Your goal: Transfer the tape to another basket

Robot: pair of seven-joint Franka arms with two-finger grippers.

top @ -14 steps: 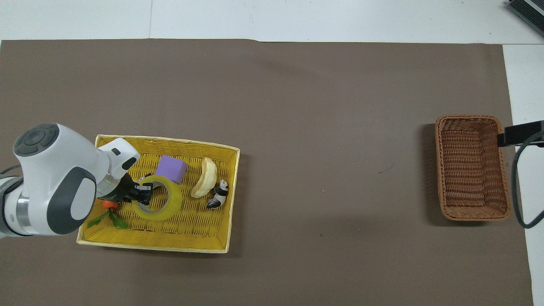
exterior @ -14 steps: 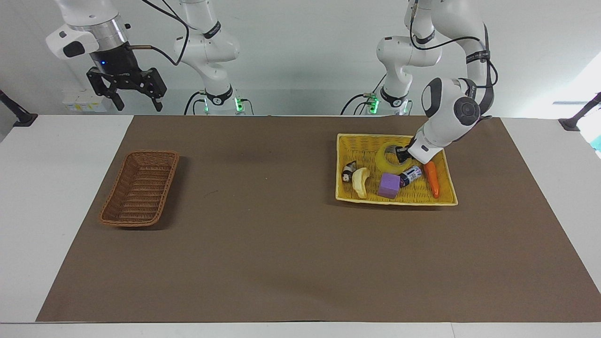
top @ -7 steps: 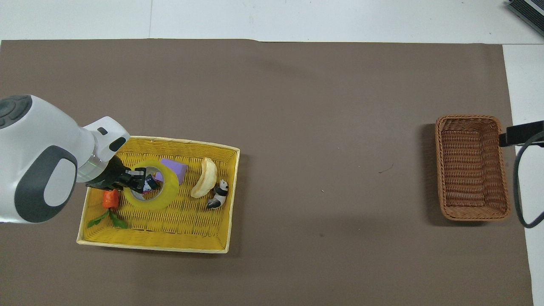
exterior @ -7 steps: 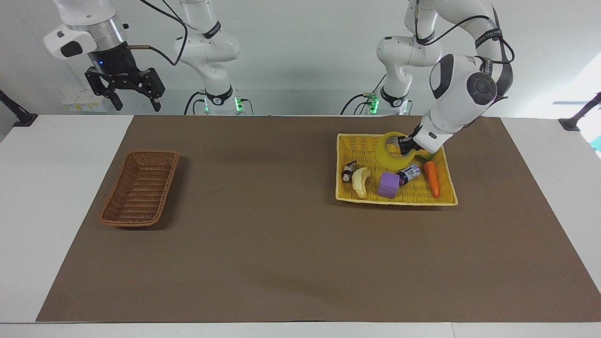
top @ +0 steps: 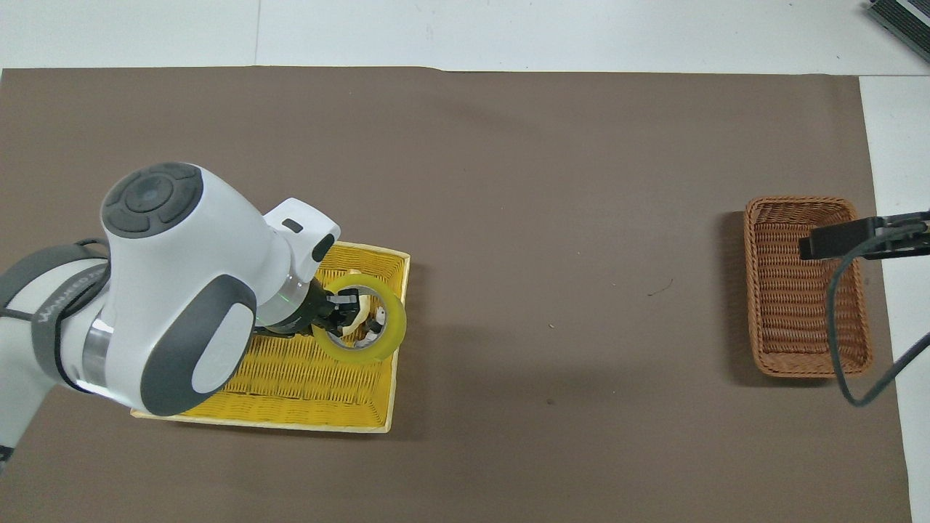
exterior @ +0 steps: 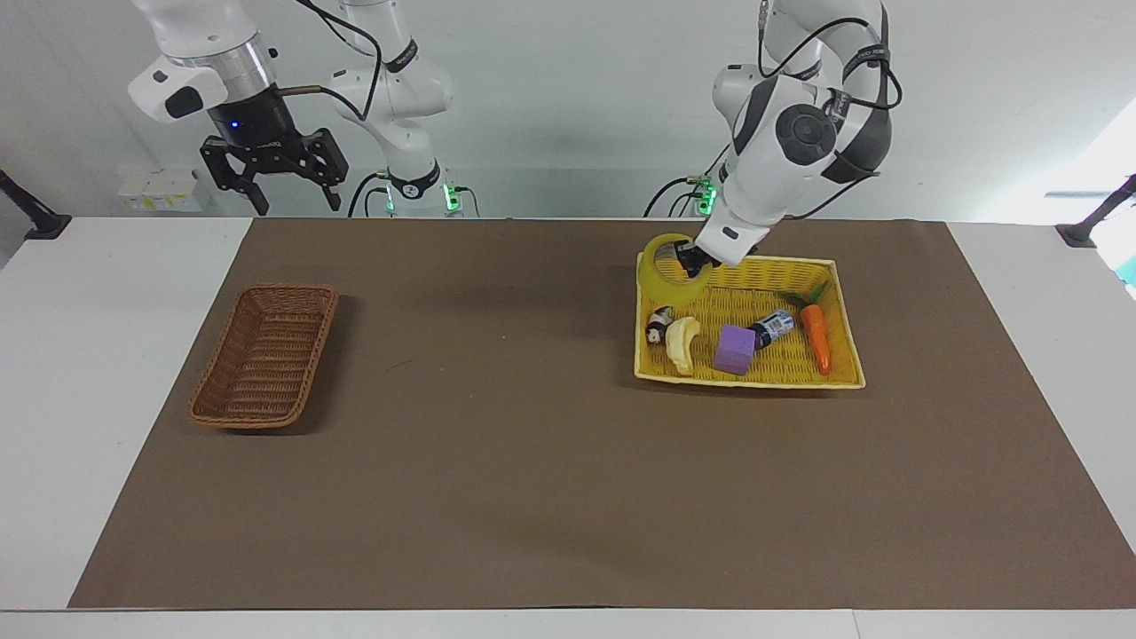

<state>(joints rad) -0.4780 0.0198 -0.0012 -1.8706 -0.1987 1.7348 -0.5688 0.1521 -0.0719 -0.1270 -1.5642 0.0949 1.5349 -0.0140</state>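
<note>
your left hand (exterior: 691,263) is clenched on the tape (exterior: 667,266), raised over the yellow basket (exterior: 843,373) corner. the grip appears to catch one wall only; a fast swing toward the wicker basket (exterior: 264,357) could drop it. right hand (exterior: 272,174) waits, released.

White, rounded arm casings with dark grey joint caps, ringed like dials. Black cables looped along both arms, strapped down by black bands with pale lettering. Black, angular right gripper (exterior: 273,182) under a bright metal collar, with a small blue light just above. Black left gripper (exterior: 689,259) at the end of a white wrist with a small dark oval mark. Green lights at both bases.
</note>
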